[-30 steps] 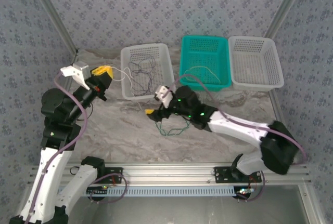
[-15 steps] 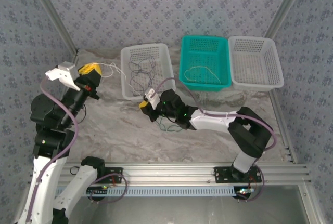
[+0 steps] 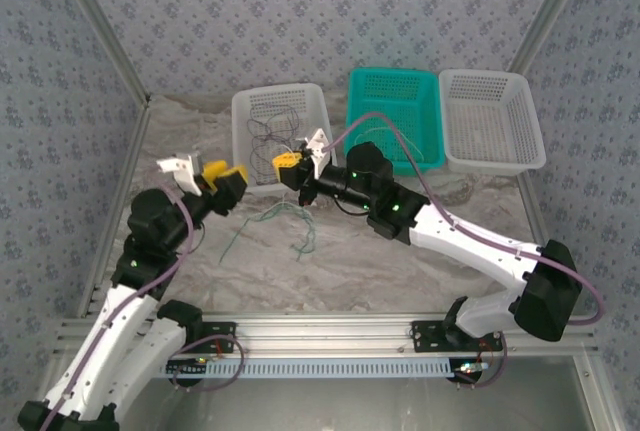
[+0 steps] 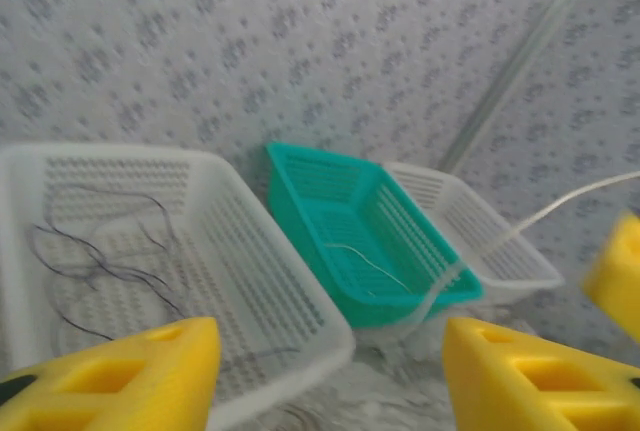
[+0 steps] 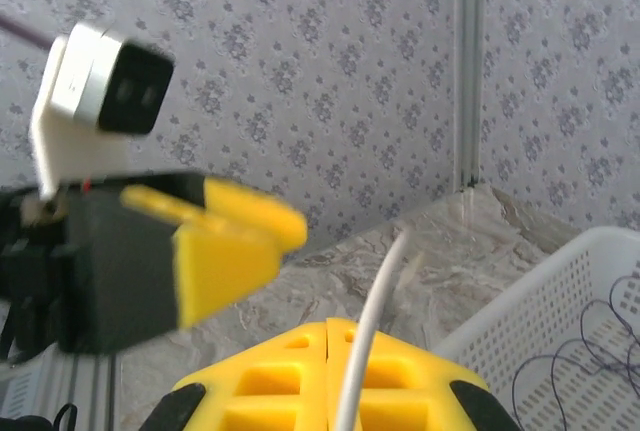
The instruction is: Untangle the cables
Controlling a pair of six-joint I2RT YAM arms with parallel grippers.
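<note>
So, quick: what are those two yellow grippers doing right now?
Left gripper: open, holding nothing.
Right gripper: closed on the whitish cable.

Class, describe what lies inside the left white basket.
On the floor of the white basket lie thin dark purple cables. In the top view the right tool, shut on a whitish cable, covers its near right corner, hiding that part.

Your left gripper (image 4: 330, 366): yellow fingers apart | white basket (image 4: 252, 273) holds purple cables (image 4: 108, 269) | teal basket (image 4: 310, 219) holds cream cable (image 4: 362, 262)
</note>
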